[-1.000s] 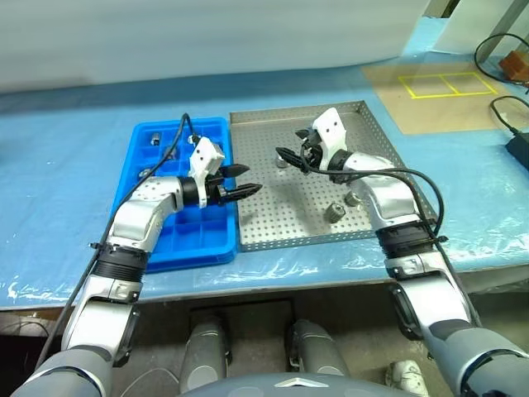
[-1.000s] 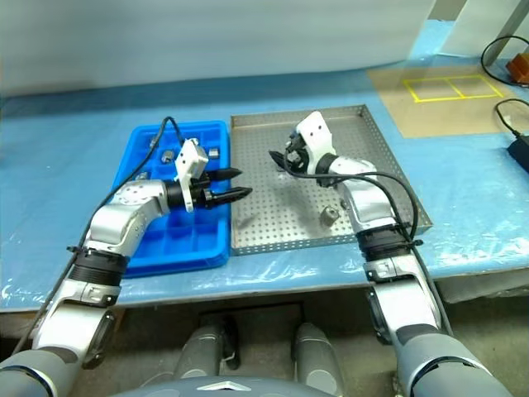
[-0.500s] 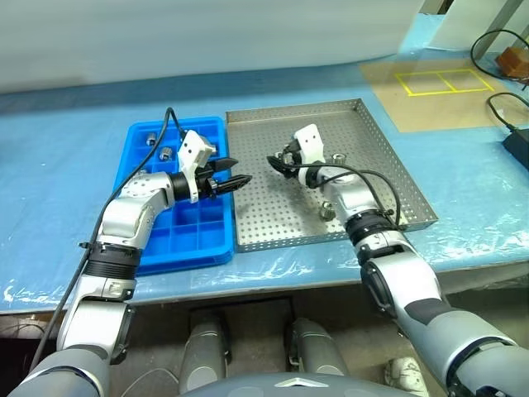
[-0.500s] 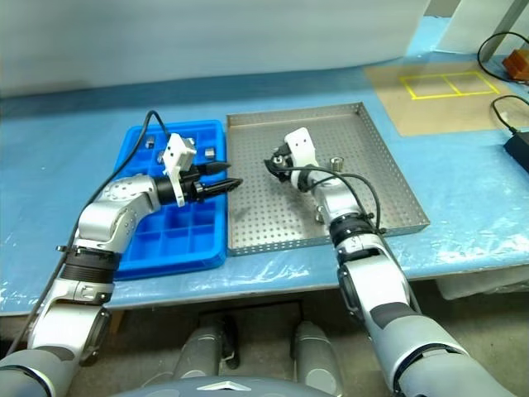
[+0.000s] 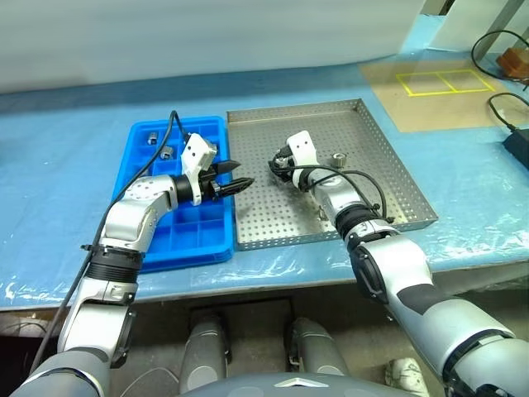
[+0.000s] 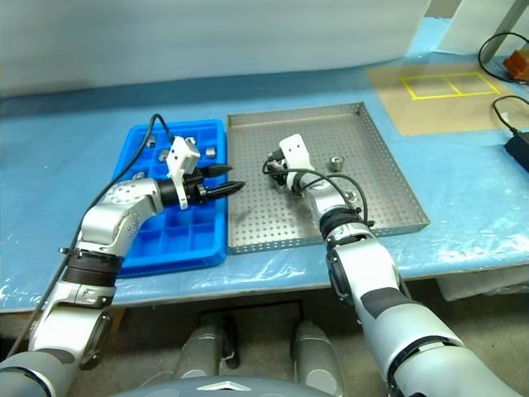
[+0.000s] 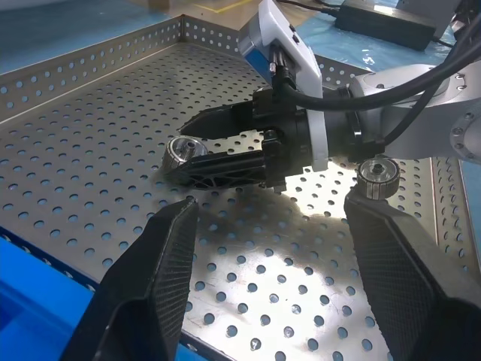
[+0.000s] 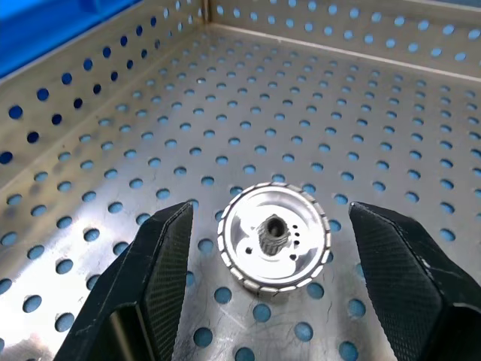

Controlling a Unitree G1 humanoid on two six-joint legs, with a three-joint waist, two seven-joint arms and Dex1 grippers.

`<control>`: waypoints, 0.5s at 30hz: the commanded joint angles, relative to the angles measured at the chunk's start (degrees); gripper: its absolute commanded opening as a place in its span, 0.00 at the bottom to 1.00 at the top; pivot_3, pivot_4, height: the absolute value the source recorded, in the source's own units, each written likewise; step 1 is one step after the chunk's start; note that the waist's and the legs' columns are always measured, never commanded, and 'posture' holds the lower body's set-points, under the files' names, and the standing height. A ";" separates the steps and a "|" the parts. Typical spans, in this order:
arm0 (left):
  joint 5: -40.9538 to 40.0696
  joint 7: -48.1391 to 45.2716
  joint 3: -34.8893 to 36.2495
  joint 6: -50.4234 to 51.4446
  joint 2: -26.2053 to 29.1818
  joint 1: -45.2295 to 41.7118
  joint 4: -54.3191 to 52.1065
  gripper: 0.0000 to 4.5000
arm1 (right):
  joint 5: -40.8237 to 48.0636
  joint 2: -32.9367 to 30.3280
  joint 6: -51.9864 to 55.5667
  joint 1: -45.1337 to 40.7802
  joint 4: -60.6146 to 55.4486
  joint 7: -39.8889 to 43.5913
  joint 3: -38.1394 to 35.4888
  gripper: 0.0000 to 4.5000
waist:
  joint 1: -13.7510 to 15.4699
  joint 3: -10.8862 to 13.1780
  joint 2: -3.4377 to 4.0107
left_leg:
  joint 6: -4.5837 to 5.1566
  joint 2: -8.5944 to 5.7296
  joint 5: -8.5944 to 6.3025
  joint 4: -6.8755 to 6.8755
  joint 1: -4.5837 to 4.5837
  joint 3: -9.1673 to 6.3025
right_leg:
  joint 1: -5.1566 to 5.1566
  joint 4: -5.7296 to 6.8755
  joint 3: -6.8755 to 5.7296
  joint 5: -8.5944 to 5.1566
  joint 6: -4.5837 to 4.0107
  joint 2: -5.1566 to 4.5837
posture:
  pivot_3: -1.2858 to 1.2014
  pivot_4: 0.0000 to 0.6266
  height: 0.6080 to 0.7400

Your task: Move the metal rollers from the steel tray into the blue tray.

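Perforated steel tray (image 5: 376, 178) serves as my landmark: its low rim runs unbroken on all sides, and the blue tray (image 5: 140, 244) abuts its left edge. My right gripper (image 8: 263, 233) sits low over the tray's left-centre floor, fingers spread, holding nothing, straddling one metal roller (image 8: 274, 237) that lies flat on the holes (bare floor lies all around it). A second roller (image 5: 338, 159) rests nearer the right rim. My left gripper (image 5: 235, 183) hangs over the shared edge, also open and empty. Several rollers (image 5: 165, 151) occupy the blue tray's far compartments. No legible writing visible.
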 commanded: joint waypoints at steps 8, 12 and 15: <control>0.31 -1.82 -2.18 -2.62 -2.73 -3.13 1.47 0.73 | 4.49 -7.88 3.16 2.38 -24.85 9.93 -3.10 0.76 | 0.21 0.01 -0.02 | 0.13 -0.01 -0.02 0.14 -0.26 0.01 | -0.15 -0.01 -0.01 0.00 0.00 0.00 | 0.42 0.24 1.00; 1.19 -2.87 -3.43 -4.53 -4.44 -5.35 4.73 0.73 | 9.16 -11.58 15.24 9.70 -44.62 14.10 -4.00 0.76 | 0.25 0.02 -0.03 | 0.13 0.01 -0.02 0.13 -0.24 0.00 | -0.14 -0.02 -0.02 0.00 0.01 0.01 | 0.41 0.24 1.00; 1.88 -4.41 -4.95 -6.26 -6.17 -6.73 6.43 0.73 | 13.37 -16.63 25.40 14.97 -59.65 16.32 -5.79 0.76 | 0.22 0.03 -0.02 | 0.15 -0.02 -0.03 0.12 -0.26 0.00 | -0.13 -0.05 -0.01 0.01 0.02 0.01 | 0.40 0.24 1.00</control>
